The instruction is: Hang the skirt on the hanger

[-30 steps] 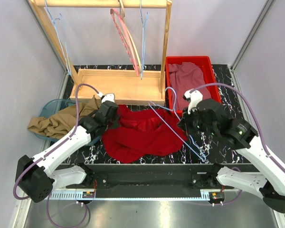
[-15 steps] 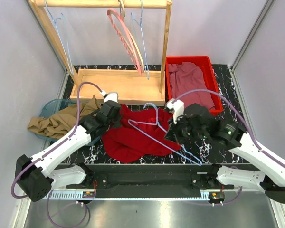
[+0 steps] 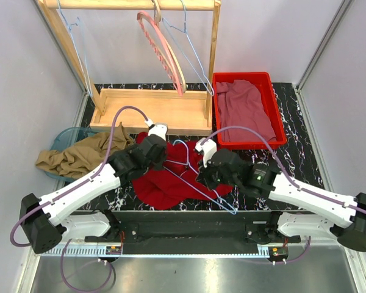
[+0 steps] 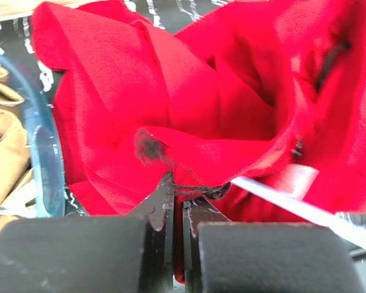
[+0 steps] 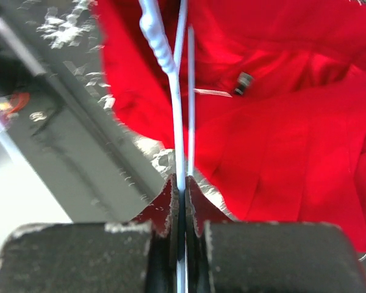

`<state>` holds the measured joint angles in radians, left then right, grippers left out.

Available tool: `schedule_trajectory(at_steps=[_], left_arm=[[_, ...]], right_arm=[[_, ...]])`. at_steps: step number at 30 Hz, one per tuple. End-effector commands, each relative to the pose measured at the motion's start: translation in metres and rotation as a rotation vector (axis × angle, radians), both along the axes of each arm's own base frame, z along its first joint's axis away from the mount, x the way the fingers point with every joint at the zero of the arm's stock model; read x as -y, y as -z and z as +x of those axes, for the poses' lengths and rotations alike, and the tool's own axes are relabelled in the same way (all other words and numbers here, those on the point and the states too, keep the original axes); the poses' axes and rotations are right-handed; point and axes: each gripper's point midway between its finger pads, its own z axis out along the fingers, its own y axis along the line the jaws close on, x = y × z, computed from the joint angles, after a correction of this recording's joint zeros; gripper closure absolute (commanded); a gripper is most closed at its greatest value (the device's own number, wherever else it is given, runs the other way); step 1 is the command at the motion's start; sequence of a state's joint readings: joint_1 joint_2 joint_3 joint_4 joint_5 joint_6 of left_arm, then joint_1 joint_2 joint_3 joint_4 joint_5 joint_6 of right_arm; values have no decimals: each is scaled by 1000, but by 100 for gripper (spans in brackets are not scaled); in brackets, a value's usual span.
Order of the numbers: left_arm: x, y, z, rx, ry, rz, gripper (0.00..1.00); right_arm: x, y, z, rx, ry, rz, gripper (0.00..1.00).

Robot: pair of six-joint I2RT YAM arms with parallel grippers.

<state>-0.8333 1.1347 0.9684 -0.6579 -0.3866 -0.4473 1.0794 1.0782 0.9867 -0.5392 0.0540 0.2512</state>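
A: Left gripper (image 4: 177,183), what's it got?
B: Jaws all but closed, nipping a dark-stitched edge of the skirt (image 4: 110,91). Thin fold only, no bulk betw. the tips.
A: And the right gripper (image 5: 179,183)?
B: Same, pinched tight on the hanger (image 5: 172,104), on the bare wire. The wire runs straight out from the tips over the red cloth.
A: Where's the skirt sitting?
B: Heaped on the worktop (image 3: 308,162), approx. mid near edge, just in front of the wooden rack (image 3: 152,110). Left gripper is at its left side, right gripper at its right. The hanger crosses above it.
A: How'll it handle, d'you think?
B: Soft, light, limp, I'd say. Creased all over, so it won't keep a shape. Lift one edge and the rest prob. sags & drags. Best hold is a stitched edge or the waistband: thicker, less likely to slip out. Which edge the left one has, can't tell.
A: Hanger?
B: Thin wire, light, springy, smooth too. Could swivel in so narrow a pinch, esp. w/ cloth weight on one arm.
A: Other stuff nearby?
B: Tan cloth (image 3: 73,160) at the left edge, and a red bin (image 3: 215,110) w/ a pinkish garment (image 3: 244,104) in it, far right corner. Both well apart from the job.
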Motion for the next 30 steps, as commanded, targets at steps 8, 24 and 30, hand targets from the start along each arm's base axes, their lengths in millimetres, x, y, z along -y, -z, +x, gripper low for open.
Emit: schedule_trajectory(at_steps=[8,24,30], left_arm=[[51,-21,-21,70,186,-131,100],[54,-113,-36,261,316,-259,18],[23,-143,-27,390,222,-253,8]], right_arm=[[-19,8,53,204,268,312,100],[-13,-17,53,295,271,484,100],[-7,-32,51,358,250,539,100]])
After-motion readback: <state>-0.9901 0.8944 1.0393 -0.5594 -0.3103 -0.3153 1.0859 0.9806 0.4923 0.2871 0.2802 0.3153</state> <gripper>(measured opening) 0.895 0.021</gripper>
